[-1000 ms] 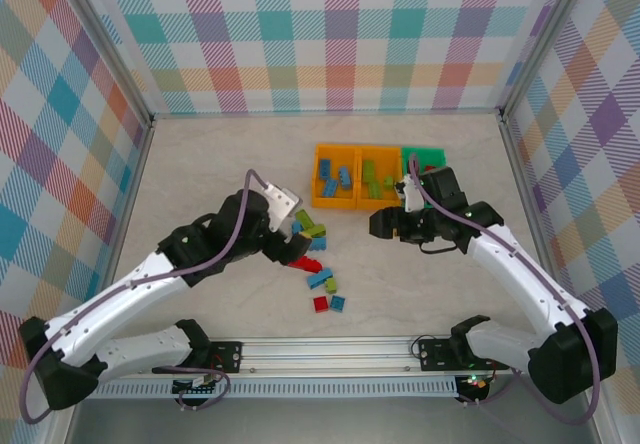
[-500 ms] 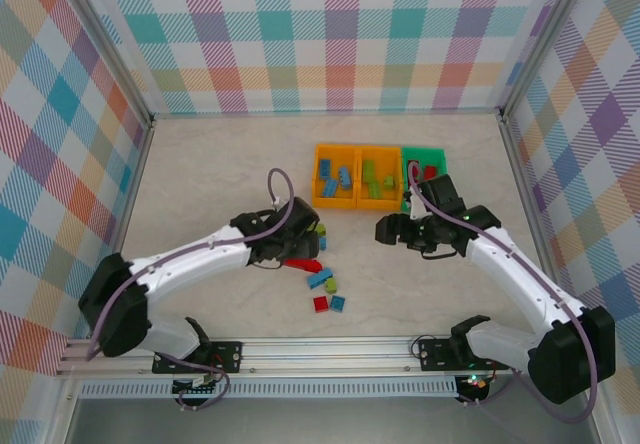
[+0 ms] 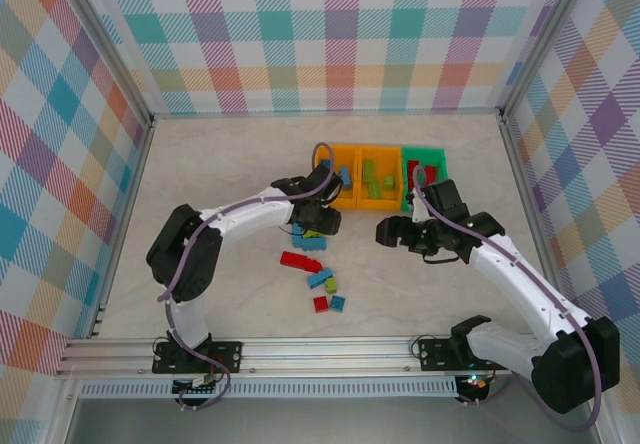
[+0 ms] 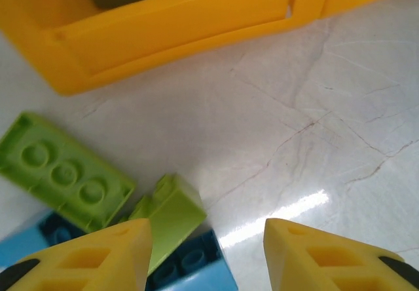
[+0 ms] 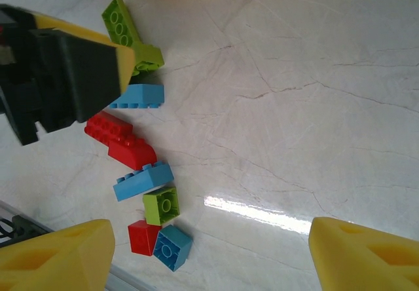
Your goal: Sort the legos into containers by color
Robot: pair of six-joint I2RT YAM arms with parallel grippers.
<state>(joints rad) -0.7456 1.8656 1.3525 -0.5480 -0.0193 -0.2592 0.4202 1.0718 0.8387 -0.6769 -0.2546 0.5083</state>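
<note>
Loose legos lie in front of three containers: two orange bins [image 3: 340,200] [image 3: 380,201] and a green bin [image 3: 432,151], each holding some bricks. My left gripper [image 3: 318,226] [image 4: 206,238] is open, low over a lime green brick [image 4: 167,215] and a blue brick [image 4: 193,268], just short of the orange bin wall [image 4: 177,29]. A flat lime brick [image 4: 62,173] lies to its left. My right gripper [image 3: 383,231] [image 5: 211,229] is open over bare table. The right wrist view takes in a red brick [image 5: 121,140], a blue brick [image 5: 143,179] and smaller ones.
A trail of bricks runs toward the near edge: red [image 3: 300,262], blue [image 3: 320,279], a small red [image 3: 320,304] and a small blue [image 3: 338,304]. The left gripper's body [image 5: 65,81] stands close to my right gripper. Checked walls enclose the table.
My left arm has stretched out and swung right and forward, bringing its gripper over the bricks beside the orange bin and uncovering the red brick. The right gripper has hardly moved.
</note>
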